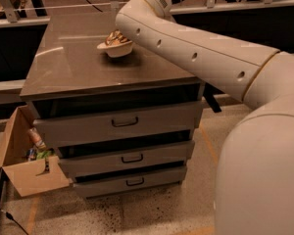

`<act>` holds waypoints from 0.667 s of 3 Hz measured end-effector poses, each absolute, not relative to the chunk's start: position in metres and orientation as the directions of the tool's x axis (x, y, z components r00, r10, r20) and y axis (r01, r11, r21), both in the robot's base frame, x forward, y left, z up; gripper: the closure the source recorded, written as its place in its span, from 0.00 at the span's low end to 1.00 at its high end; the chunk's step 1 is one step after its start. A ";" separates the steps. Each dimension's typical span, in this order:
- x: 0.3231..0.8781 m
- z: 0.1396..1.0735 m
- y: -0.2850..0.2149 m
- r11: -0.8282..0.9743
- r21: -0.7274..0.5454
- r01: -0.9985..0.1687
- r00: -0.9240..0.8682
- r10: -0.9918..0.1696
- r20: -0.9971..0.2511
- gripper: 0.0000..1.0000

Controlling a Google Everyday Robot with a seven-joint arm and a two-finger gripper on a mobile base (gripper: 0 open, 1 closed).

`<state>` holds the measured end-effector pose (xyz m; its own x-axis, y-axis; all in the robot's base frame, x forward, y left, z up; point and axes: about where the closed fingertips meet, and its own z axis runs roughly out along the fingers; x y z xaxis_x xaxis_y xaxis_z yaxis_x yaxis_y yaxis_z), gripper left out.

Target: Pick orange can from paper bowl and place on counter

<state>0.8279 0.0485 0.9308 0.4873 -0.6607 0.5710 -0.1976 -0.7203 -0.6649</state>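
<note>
The paper bowl (115, 48) is near the back middle of the counter (73, 67). It is tilted and looks raised a little above the top, with a shadow under it. Something orange-gold with dark markings, the orange can (117, 37), shows in the bowl. My gripper (123, 35) is at the bowl's far right side, over the can, mostly hidden behind my white arm (196, 53). I cannot tell whether it touches the can or the bowl's rim.
The cabinet has three drawers with black handles (124, 122). An open cardboard box (19, 175) with items stands on the floor at the left. My white body (264, 170) fills the right foreground. A railing runs behind the counter.
</note>
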 end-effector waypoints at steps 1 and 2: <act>0.829 0.946 0.039 -0.660 -0.719 -0.219 0.432 -0.726 0.535 1.00; 0.830 0.958 0.041 -0.554 -0.797 -0.240 0.408 -0.803 0.435 1.00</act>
<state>0.8300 0.0410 0.9584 0.4078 -0.8026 0.4354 -0.2402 -0.5544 -0.7968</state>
